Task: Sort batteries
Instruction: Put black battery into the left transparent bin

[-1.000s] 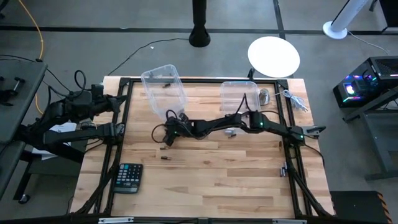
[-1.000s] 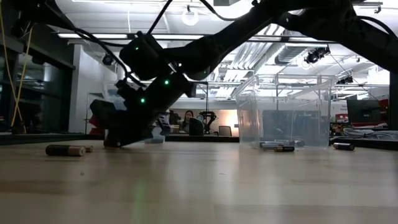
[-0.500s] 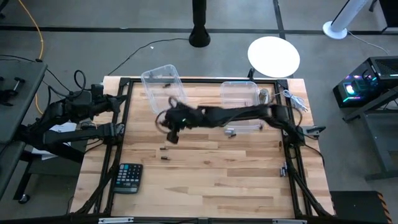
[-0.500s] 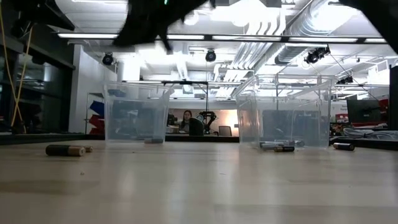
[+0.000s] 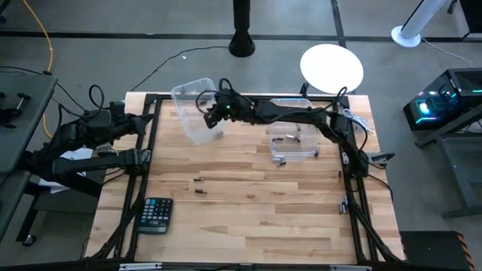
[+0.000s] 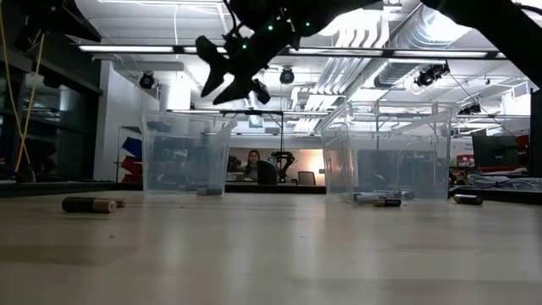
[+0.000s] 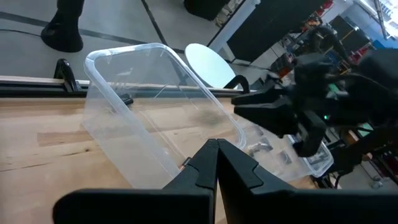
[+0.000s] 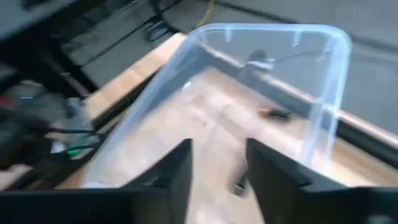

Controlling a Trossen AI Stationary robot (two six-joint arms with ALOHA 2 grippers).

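Right gripper (image 5: 212, 114) has risen from the boards to hover over the clear plastic left bin (image 5: 197, 110), fingers apart, nothing visibly held: cell probably released. Small dark cylindrical batteries (image 5: 199, 190) remain loose mid-table. Left gripper (image 7: 216, 163) parked, fingers together.

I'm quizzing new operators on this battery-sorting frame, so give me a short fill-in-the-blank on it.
1. The right hand hovers above the ____ clear bin.
2. Its fingers are ____.
3. The calculator lies near the table's ____ edge.
4. Two loose batteries lie on the ____.

Missing words: left; open; left; table
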